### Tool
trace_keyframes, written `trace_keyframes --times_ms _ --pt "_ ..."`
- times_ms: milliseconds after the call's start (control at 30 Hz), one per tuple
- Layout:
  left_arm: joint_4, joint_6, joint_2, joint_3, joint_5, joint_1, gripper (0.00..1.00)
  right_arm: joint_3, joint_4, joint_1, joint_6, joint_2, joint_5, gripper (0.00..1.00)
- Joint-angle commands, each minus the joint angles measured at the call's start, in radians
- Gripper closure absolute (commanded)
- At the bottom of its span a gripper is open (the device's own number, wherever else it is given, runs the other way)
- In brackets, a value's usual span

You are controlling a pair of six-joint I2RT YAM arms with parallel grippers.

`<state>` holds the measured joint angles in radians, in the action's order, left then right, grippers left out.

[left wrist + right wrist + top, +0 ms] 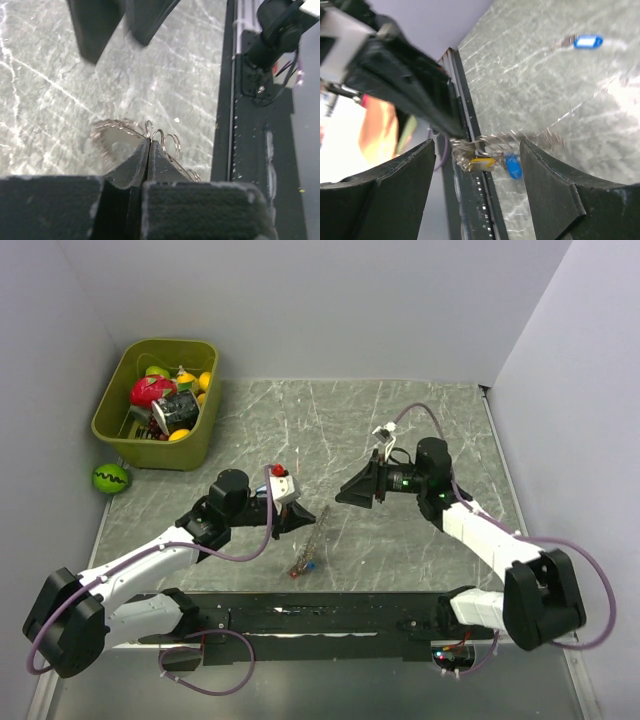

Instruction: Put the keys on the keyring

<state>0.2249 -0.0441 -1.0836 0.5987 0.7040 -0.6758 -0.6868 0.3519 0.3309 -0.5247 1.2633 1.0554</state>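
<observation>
Left fingers (148, 150): pressed together with no gap at the tips; pinching the keyring (167, 142) by its wire coils; held over the middle of the bench (400, 430)
Right fingers (347, 496): spread wide; nothing between them; pointed at my left fingers, near them but not touching
Keyring, top view: runs from my left fingertips back toward the near edge of the bench
Keyring, left wrist view: bright coils show just past my closed tips; the rest is hidden under my fingers
Tagged keys: a yellow-tagged key (482, 162) and a blue-tagged key (512, 166) sit bunched at the ring, seen through the gap between my right fingers; the view is blurred, so I cannot tell whether either is threaded on
Loose key (587, 41): silver with a blue tag; lying flat on the bench, well apart from the ring
Bin (105, 418): green; far left of the bench; filled with mixed toys
Ball (110, 478): green with a dark zigzag; just beside the bin at the bench's left edge
</observation>
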Motion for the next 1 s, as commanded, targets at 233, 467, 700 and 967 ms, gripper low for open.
trace_keyframes --times_ms 233,467,700,967 --pt "-0.022 -0.109 0.033 0.070 -0.047 -0.018 0.99 0.040 0.190 0.016 0.045 -0.125 0.184 0.34" --pt "-0.044 -0.128 0.024 0.090 -0.069 -0.022 0.99 -0.049 -0.065 0.148 0.233 -0.091 0.126 0.47" --pt "-0.050 -0.142 0.014 0.093 -0.069 -0.024 0.99 -0.079 -0.109 0.183 0.278 -0.007 0.088 0.49" --pt "-0.033 -0.138 0.022 0.090 -0.041 -0.024 0.99 -0.100 -0.110 0.188 0.267 0.050 0.057 0.50"
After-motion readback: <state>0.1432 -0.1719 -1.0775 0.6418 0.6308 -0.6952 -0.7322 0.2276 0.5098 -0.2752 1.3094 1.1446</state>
